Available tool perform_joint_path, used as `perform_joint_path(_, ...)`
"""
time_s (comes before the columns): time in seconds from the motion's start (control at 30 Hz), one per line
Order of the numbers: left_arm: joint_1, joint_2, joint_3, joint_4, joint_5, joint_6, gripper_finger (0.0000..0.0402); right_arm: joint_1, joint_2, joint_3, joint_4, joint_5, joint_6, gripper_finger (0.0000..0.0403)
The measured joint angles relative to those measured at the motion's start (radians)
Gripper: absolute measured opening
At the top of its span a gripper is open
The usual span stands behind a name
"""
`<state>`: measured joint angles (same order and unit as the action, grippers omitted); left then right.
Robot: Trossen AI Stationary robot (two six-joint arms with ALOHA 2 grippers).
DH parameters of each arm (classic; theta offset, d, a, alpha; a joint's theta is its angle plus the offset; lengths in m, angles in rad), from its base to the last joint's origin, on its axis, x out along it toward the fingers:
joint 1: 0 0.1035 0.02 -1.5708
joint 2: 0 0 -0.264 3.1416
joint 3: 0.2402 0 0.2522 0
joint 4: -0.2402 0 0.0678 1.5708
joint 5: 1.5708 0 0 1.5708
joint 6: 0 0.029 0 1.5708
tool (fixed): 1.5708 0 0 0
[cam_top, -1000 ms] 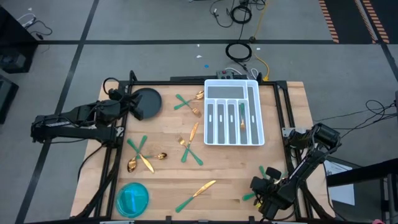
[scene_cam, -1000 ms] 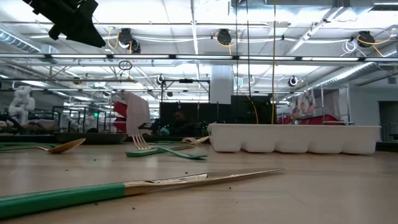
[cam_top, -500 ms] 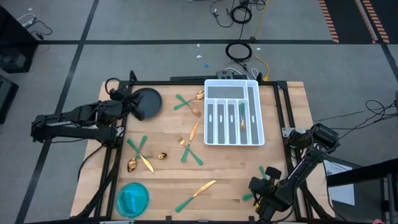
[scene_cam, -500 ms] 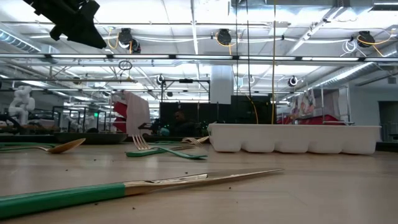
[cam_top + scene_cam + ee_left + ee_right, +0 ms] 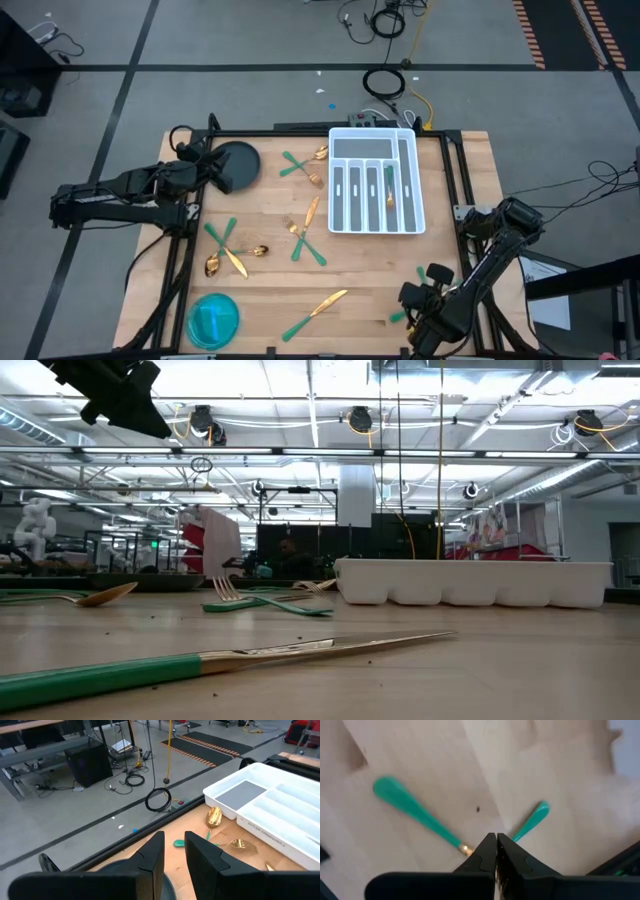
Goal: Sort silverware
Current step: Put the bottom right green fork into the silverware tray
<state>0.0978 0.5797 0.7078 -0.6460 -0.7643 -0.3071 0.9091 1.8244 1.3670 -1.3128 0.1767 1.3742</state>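
- Right gripper: table's 5 o'clock corner, fingers pressed together over two green-handled pieces.
- Left gripper: 10 o'clock, fingers slightly parted, holding nothing.
- Tray: 1 o'clock.

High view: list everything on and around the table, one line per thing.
Silverware: about a dozen, gold with green handles, scattered on the table, one in the tray.
Tray: one, white, back right.
Bowl: one, blue, near-left corner.
Round dish: one, dark, back left.
Table: one, wooden.
Cable coil: one, black, floor behind.
Left tool: open, over the round dish.
Right tool: shut, near-right corner, at two crossed pieces.
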Motion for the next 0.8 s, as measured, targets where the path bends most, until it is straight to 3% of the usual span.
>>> perform_joint_path(0.53,0.000,0.000,0.000,0.000,0.000,0.027,0.0083,-0.108,-0.001,0.182,-0.260,0.188,-0.138,0.0000)
perform_joint_path(0.8,0.000,0.000,0.000,0.000,0.000,0.027,0.0083,-0.166,-0.027,0.278,-0.258,0.287,-0.263,0.0000)
